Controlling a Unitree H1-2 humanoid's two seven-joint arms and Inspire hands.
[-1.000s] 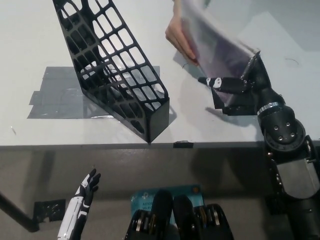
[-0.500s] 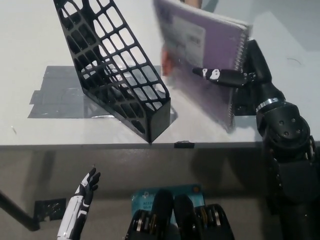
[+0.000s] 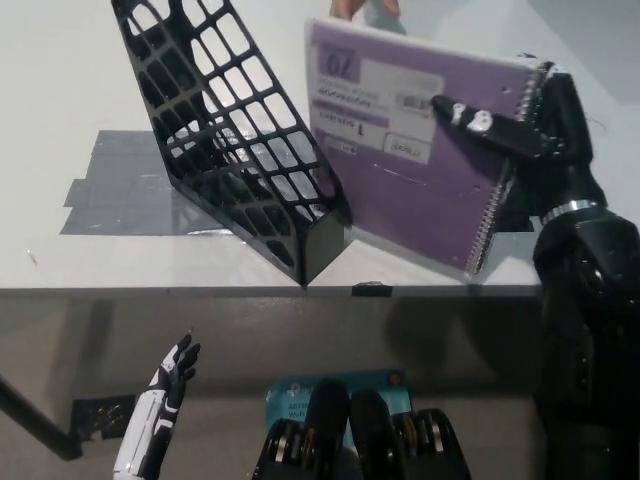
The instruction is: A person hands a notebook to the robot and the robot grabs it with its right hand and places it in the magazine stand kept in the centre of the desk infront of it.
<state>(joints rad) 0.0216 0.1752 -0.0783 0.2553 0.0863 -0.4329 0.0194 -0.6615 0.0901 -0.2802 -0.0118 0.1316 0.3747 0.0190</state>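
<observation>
Notebook (image 3: 420, 160) held up beside stand (image 3: 235, 140) — right hand (image 3: 530, 130) clamping spiral edge, cover tilted.

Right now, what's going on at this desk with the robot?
The robot's black right hand is holding a purple spiral notebook above the desk, just to the right of the black mesh magazine stand. The notebook is not in the stand yet. A person's hand shows at the top edge, just behind the notebook; whether it touches the notebook cannot be told. The white left hand rests open below the desk edge.
</observation>
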